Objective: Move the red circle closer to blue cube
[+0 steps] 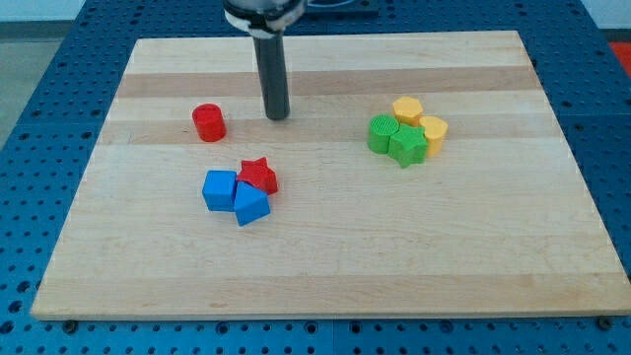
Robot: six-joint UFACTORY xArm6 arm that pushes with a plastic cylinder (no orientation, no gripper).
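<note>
The red circle (209, 123), a short red cylinder, stands on the wooden board at the upper left. The blue cube (220, 189) lies below it, a block's width or so apart, touching a second blue block (250, 204) and a red star (258, 176). My tip (278, 116) rests on the board to the right of the red circle, with a gap between them, and above the red star.
A cluster on the view's right holds two green blocks (384, 133) (407, 146) and two yellow blocks (407, 109) (434, 131), all touching. The wooden board (315, 266) lies on a blue perforated table.
</note>
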